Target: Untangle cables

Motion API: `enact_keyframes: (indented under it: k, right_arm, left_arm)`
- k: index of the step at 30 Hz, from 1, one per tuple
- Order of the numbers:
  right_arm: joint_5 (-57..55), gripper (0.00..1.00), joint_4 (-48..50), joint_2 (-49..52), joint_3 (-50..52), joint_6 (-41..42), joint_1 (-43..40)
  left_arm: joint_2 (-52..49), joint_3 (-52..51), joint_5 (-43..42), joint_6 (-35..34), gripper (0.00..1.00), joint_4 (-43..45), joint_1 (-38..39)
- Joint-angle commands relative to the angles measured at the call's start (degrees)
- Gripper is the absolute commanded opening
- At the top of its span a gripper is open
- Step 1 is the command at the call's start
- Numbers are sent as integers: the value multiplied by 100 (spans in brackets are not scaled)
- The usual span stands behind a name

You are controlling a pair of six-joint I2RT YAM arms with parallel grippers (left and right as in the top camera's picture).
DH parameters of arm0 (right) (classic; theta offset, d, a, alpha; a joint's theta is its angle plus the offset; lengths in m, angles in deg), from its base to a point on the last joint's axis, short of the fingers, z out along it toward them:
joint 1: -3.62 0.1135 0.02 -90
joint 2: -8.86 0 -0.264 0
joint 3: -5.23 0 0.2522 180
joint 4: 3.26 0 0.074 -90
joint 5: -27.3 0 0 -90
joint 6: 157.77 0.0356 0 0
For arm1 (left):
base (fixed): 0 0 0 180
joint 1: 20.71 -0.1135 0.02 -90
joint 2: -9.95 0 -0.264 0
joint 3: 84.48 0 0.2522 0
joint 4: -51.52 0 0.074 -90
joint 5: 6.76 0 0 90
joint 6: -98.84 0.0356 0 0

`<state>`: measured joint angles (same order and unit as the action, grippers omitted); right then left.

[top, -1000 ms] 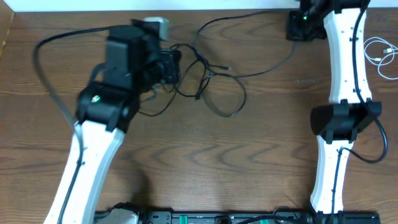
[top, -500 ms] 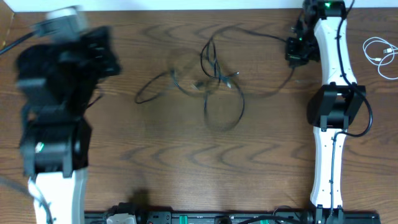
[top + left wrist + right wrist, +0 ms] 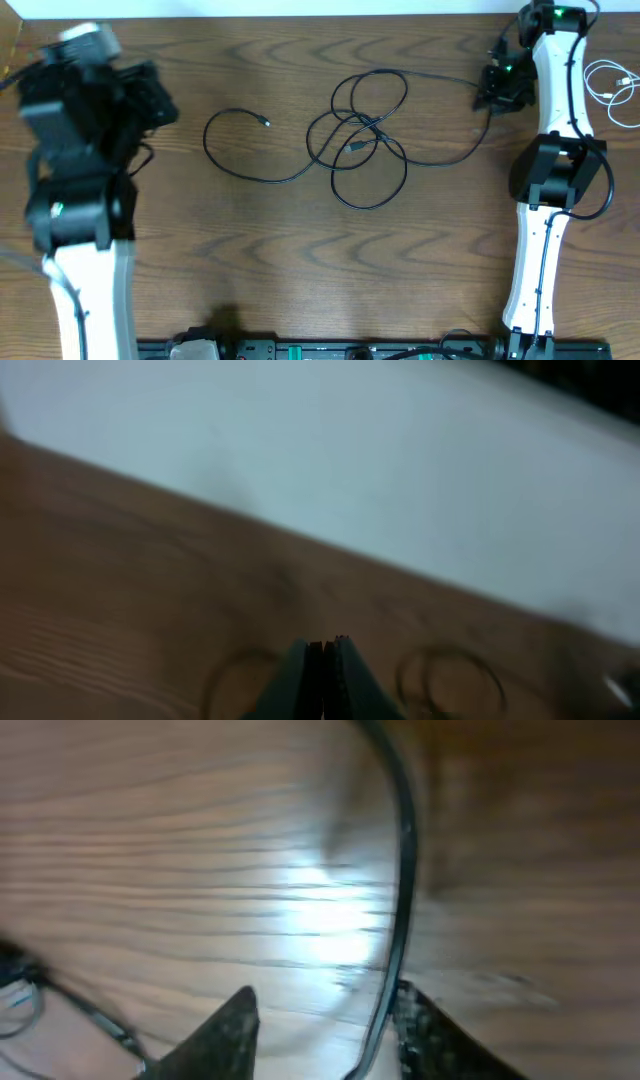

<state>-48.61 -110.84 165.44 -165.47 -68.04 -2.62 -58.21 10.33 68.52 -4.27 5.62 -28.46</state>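
Observation:
The long black cable (image 3: 355, 140) lies in several overlapping loops at mid-table. One plug end (image 3: 265, 122) lies free to the left, and the other stretch runs right to my right gripper (image 3: 497, 88). In the right wrist view that gripper (image 3: 325, 1020) is open, and the black cable (image 3: 400, 910) passes between the fingers against the right one. The short white cable (image 3: 610, 88) lies coiled at the far right edge, apart from the black one. My left gripper (image 3: 150, 100) is shut and empty at the far left; in its blurred wrist view (image 3: 322, 660) the loops show faintly ahead.
The table's far edge meets a white surface (image 3: 350, 470) close behind the cables. My right arm (image 3: 545, 190) stands along the right side, between the black loops and the white cable. A black rail (image 3: 350, 350) runs along the near edge.
My left arm has swung back to the left, away from the cable, and is off it. The black cable has spread out from a tight tangle into wider loops. My right gripper moved down toward the table.

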Motion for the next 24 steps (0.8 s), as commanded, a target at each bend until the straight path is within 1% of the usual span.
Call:
enact_keyframes:
  k: [1, 3, 5, 6, 7, 9, 11, 13, 14, 19, 21, 24]
  right_arm:
    - [560, 50, 20, -678, -55, -374, 186]
    - [579, 60, 48, -973, -57, -372, 251]
    - [579, 82, 70, -1237, -55, -372, 304]
    - [579, 90, 81, -1373, -55, -372, 337]
    - [579, 95, 83, -1482, -55, -372, 369]
    - [579, 99, 83, -1633, -55, -369, 428]
    - [599, 99, 85, -1714, -55, -361, 507]
    - [713, 99, 83, -1716, -55, -339, 581]
    - [835, 98, 87, -1661, -44, -284, 697]
    - [855, 89, 273, -1314, -42, 267, 1117]
    - [839, 83, 420, -1099, -42, 472, 1327]
    - [623, 78, 601, -765, -42, 933, 1578]
  left_arm:
    - [-531, 70, -675, 85, 7, -120, 411]
    - [-782, 72, -678, 181, 8, -127, 662]
    - [-1032, 72, -673, 365, 8, -122, 944]
    - [-1172, 72, -673, 459, 8, -118, 1093]
    - [-1300, 72, -673, 525, 8, -116, 1220]
    - [-1606, 70, -671, 562, 8, -116, 1469]
    - [-1954, 72, -671, 560, 12, -98, 1683]
    - [-2258, 70, -669, 562, 13, -57, 1840]
    - [-2570, 72, -669, 564, 14, 7, 1943]
    - [-2955, 72, -671, 557, 15, 46, 1971]
    - [-2986, 70, -669, 557, 15, 44, 1971]
    - [-2988, 70, -671, 557, 16, 44, 1974]
